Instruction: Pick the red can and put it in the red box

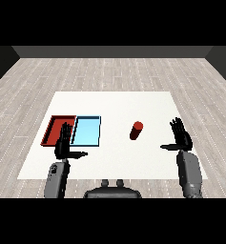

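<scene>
Ideally, the released right hand (181, 137) should reach left across the white desk (114, 102) and curl round the upright red cylindrical can (136, 130) squarely at mid-height.

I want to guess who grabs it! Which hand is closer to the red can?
Right. The right hand is a short way to the right of the red can; the left hand is far off, by the red tray.
</scene>
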